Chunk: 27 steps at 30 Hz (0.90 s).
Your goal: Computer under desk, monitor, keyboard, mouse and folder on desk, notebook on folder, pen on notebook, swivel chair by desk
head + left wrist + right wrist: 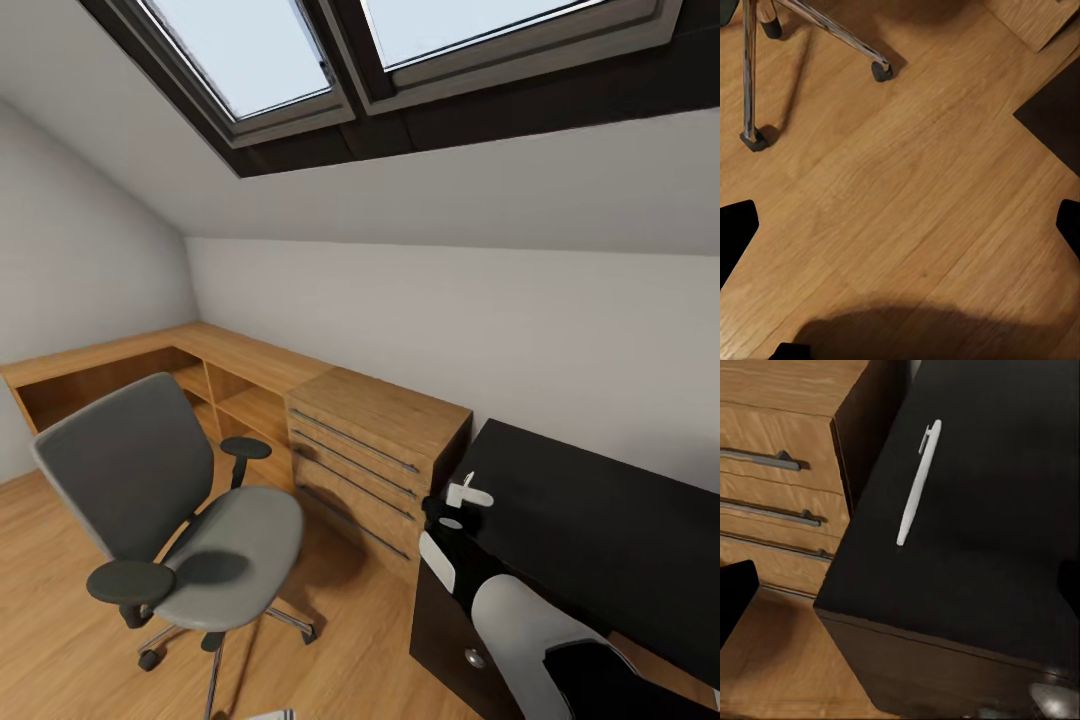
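No legible text, labels or numbers (none on any surface).

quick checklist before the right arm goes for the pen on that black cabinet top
1. Pen located: ok, it lies flat on the black cabinet top, near the edge beside the wooden drawer unit.
2. Pen free of clutter: ok, nothing touches it.
3. Right gripper empty and open: ok in the right wrist view, where its fingertips stand wide apart with nothing between them.
4. Right gripper above the pen: ok roughly; it hangs over the cabinet corner, though its height cannot be told.
5. Left gripper clear: ok, open over bare wood floor.
6. Swivel chair out of the way: ok, it stands apart from the cabinet.
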{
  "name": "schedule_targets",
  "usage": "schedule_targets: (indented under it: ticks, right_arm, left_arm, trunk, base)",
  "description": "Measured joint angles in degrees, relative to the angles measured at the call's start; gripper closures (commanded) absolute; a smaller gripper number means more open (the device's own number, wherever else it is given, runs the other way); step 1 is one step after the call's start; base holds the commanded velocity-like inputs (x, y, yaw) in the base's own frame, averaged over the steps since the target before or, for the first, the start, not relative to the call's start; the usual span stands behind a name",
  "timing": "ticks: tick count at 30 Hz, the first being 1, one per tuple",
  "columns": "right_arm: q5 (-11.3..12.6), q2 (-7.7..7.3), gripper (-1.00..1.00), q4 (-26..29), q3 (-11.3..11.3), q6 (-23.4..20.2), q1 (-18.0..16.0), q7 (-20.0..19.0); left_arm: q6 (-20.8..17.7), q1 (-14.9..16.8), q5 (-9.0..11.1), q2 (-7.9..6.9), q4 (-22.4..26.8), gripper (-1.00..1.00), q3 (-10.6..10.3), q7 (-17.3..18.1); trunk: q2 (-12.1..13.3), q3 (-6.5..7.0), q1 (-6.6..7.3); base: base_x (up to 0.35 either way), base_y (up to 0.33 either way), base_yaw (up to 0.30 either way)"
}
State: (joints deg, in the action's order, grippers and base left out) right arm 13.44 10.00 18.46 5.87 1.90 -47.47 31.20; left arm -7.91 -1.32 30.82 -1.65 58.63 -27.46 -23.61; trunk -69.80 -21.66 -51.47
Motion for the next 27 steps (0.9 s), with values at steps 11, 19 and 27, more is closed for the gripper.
schedule_targets:
  ticks: [11, 19, 27]
  right_arm:
    - [-4.28, -3.49, -1.00, -0.02, 0.12, -3.14, -0.06, 0.34]
    - [-3.11, -3.30, -1.00, 1.25, 0.02, -4.27, -0.12, -1.00]
    - [-4.32, -2.78, -1.00, 1.31, 0.39, -2.80, -0.13, -0.66]
  left_arm:
    - [0.49, -0.01, 0.04, 0.04, 0.02, -1.00, 0.01, -0.04]
    - [-0.74, 0.01, 0.08, 1.27, 1.31, -1.00, 1.21, -1.37]
    - [0.61, 0.02, -0.13, 3.53, 0.30, -1.00, -0.26, -0.75]
  trunk:
    - [0.00, 0.00, 0.00]
    - [0.00, 0.00, 0.00]
    - [0.00, 0.00, 0.00]
  base:
    - [0.000, 0.000, 0.000]
    - [0.000, 0.000, 0.000]
    - [0.000, 0.000, 0.000]
